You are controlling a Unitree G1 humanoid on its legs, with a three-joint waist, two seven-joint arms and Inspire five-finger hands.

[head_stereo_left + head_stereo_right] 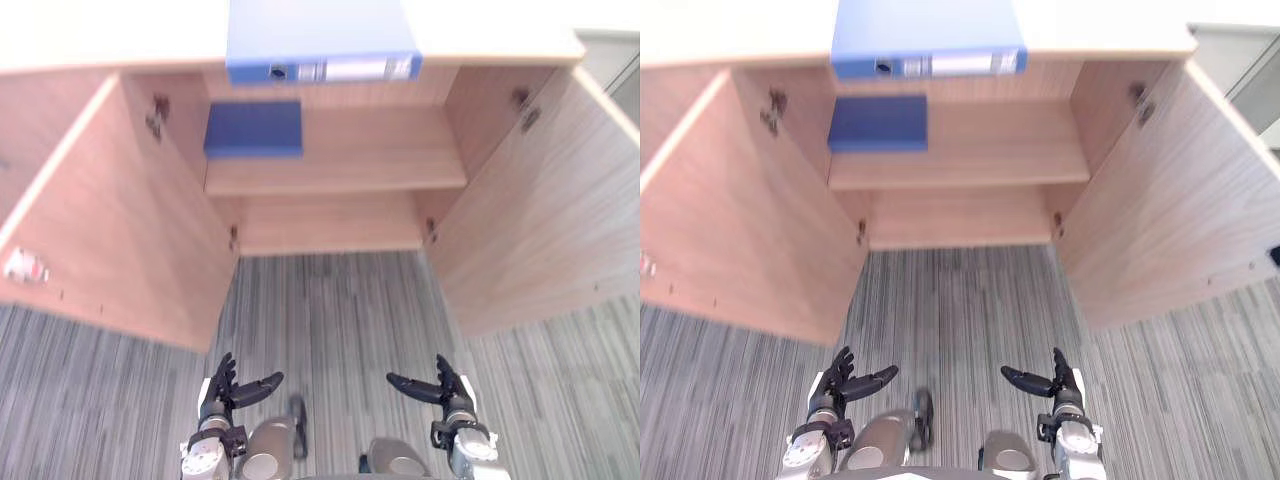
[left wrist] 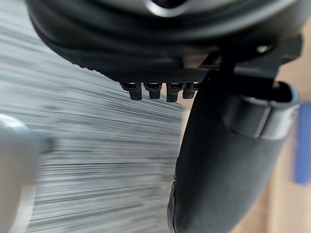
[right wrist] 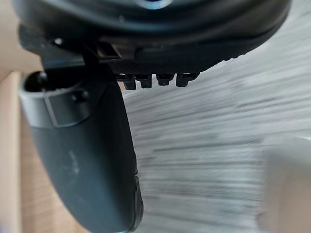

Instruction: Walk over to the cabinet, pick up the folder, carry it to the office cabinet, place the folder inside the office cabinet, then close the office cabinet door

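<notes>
Folder [image 1: 322, 40] lies atop the cabinet [image 1: 380, 150]; our left hand [image 1: 225, 390] and right hand [image 1: 445, 386] hang released below it, so we should grip both edges squarely.

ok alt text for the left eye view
A wooden cabinet stands with both doors open, a blue folder on its top and a darker blue item on its shelf. Below, the left hand and right hand hang open over striped carpet.
</notes>
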